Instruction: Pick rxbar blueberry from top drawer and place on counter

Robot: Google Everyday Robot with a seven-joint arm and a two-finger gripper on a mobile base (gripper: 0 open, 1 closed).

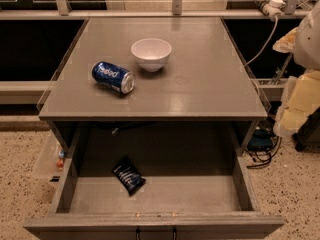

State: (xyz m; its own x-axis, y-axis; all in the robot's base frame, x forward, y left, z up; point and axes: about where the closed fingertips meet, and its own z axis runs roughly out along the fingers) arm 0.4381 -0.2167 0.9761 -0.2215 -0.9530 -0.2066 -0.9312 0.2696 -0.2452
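**Camera view.** The drawer (195, 191) is shown pulled open below the counter (210, 84). The snack bar (128, 175), a dark wrapper with pale lettering, lies flat on the drawer floor. It is left of centre, turned at a slant to the walls and apart from all of them. The gripper (299, 104) is seen at the right edge, beside the counter's right front corner and well apart from the bar. It is spread fully open.

The step in hand is judged to be the approach to the bar, with nothing yet grasped. The approach would best be made from above, through the open part of the drawer and forward of the counter's front lip, which overhangs the drawer's rear. The wrist would best be turned to match the bar's slant, so that the bar is taken across its narrow width. As the wrapper is thin and lies flat, a low, careful descent is called for. Slipping off the bar or scraping the drawer floor is judged the likely fault.

On the counter, a white bowl (151, 53) stands upright towards the back. A blue soda can (113, 77) lies on its side to the left and in front of the bowl, near but not touching. The right half of the counter is judged the better place for setting the bar down. A white cable (263, 41) hangs by the right rear corner, on the side where the arm stands.
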